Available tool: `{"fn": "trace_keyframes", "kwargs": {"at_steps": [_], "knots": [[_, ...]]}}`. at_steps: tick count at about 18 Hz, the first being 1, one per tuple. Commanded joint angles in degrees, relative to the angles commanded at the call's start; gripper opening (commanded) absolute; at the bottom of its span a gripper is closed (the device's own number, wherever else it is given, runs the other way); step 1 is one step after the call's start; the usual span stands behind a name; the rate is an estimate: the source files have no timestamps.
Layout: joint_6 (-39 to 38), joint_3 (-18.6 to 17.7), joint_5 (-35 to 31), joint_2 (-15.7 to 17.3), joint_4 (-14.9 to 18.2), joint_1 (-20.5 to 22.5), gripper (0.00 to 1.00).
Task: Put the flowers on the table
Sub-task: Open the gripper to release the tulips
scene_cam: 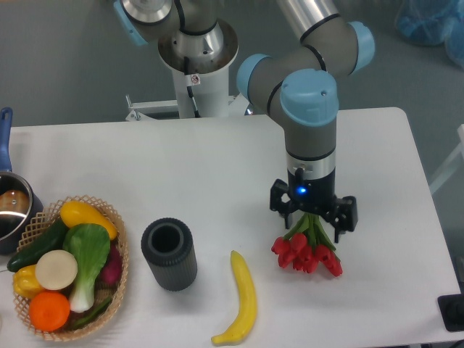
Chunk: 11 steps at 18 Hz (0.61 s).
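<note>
The flowers, a bunch of red tulip heads on green stems, lie below my gripper at the right of the white table. The gripper points down at a tilt and is open above the green stems. The upper ends of the stems are hidden behind the gripper. The red heads fan out toward the camera, on the table.
A yellow banana lies left of the flowers. A dark ribbed cylinder cup stands further left. A wicker basket of vegetables and fruit sits at the front left, with a pot behind it. The table's right edge is close.
</note>
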State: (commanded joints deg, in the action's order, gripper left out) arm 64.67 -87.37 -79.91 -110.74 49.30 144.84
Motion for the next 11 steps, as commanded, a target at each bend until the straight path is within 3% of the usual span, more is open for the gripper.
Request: {"fn": "trace_keyframes", "kwargs": {"at_steps": [2, 6, 11], "knots": [[2.3, -0.7, 3.6, 0.0, 0.6, 0.2, 1.00], [11.3, -2.9, 4.0, 1.0, 2.2, 0.6, 1.00], [12.1, -4.3, 4.1, 1.6, 2.1, 1.2, 1.00]]}}
